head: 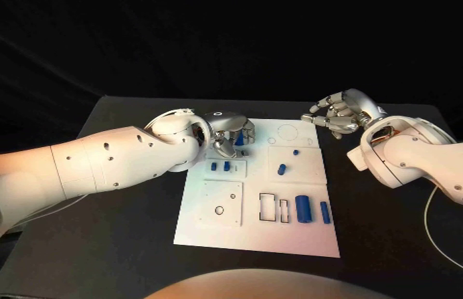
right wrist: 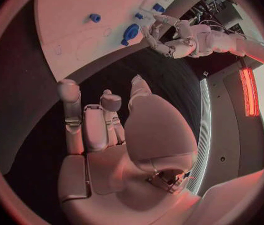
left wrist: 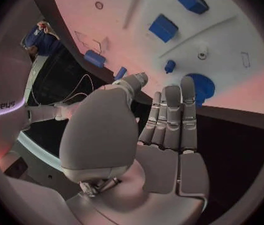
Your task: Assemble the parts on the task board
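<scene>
Backdrop: black cloth curtain (head: 231,38) hung behind the work area, falling in soft vertical folds and closing off the whole far side, no window in it. Furniture: one table (head: 116,245) with a matte black top, its far edge straight against the curtain and its corners visible at left and right. Lighting and surroundings: a glowing orange-red vertical light strip (right wrist: 249,92) set in a grey wall panel (right wrist: 226,130) off to the side, with a pale curved band (right wrist: 203,135) running beside that panel; pinkish light falls across the scene.
</scene>
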`<act>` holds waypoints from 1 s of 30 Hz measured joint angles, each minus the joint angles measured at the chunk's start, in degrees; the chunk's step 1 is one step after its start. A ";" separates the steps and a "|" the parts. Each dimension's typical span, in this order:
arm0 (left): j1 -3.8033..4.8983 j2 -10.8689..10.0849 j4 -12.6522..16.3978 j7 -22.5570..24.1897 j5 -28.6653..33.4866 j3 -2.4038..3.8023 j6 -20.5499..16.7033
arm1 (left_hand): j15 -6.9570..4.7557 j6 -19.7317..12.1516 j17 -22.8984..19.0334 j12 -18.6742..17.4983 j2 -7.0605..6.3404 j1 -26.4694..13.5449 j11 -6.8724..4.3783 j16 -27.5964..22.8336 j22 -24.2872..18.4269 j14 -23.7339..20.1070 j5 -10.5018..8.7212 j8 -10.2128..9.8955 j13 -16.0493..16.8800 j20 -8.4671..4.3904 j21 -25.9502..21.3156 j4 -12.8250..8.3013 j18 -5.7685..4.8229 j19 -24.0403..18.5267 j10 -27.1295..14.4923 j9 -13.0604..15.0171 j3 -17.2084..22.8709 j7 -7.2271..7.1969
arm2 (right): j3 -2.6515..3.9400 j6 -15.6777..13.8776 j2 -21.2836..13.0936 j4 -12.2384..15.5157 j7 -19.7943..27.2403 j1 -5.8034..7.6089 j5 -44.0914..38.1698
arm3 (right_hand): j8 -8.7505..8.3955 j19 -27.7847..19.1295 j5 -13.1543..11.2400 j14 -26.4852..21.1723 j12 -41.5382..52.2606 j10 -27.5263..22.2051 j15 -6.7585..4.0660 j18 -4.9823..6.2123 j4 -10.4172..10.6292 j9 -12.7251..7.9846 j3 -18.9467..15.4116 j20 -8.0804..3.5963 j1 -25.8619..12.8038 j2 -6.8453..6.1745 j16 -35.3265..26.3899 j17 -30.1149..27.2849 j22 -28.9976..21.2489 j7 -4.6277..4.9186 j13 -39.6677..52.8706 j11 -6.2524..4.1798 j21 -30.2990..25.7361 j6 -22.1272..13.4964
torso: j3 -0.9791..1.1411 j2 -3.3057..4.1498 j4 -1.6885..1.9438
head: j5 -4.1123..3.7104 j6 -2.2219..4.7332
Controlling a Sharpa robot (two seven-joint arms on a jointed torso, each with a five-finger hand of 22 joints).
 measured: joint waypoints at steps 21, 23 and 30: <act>-0.01 2.94 -3.90 -1.90 -4.82 -0.01 5.59 | -0.09 3.48 0.78 -2.02 1.54 2.69 -0.10 5.59 2.39 1.73 0.00 -2.29 -2.49 -0.03 3.70 -0.11 -0.01 0.42 1.57 -1.73 1.13 0.21 | 0.00 -0.93 0.19 -0.08 -0.17 0.00 -0.31 | 0.01 -0.61 0.00 -0.21 -2.32 -0.71 -0.21 0.00 0.00 0.05 0.00 -0.20 0.00 0.00 -0.67 -0.94 -1.05 0.00 -2.34 0.09 -1.98 0.00 | 0.00 0.02 0.05 | -0.21 -0.13; -0.01 3.08 -4.04 -2.04 -4.97 0.00 5.67 | 0.11 3.75 0.78 -2.12 1.54 2.69 -0.10 5.70 2.56 1.93 0.00 -2.34 -2.66 -0.03 3.85 -0.19 -0.01 0.42 1.57 -1.83 1.27 0.06 | 0.00 -0.97 0.19 -0.06 -0.19 0.00 -0.32 | 0.01 -0.61 0.00 -0.21 -2.32 -0.71 -0.21 0.00 0.00 0.05 0.00 -0.20 0.00 0.00 -0.67 -0.94 -1.05 0.00 -2.34 0.09 -1.98 0.00 | 0.00 0.02 0.06 | -0.21 -0.18; -0.01 3.39 -4.24 -2.37 -5.26 0.00 6.24 | -0.27 5.53 1.98 -2.45 1.61 3.22 -0.40 7.45 3.53 3.14 0.00 -2.66 -3.32 -0.03 5.42 -0.66 0.00 0.42 3.36 -2.04 3.12 -0.10 | 0.00 -1.05 0.27 -0.05 -0.22 0.00 -0.35 | 0.01 -0.61 0.00 -0.21 -2.32 -0.70 -0.21 0.00 0.00 0.04 0.00 -0.20 0.00 0.00 -0.67 -0.94 -1.05 0.00 -2.34 0.10 -1.97 0.00 | 0.02 0.03 0.08 | -0.23 -0.35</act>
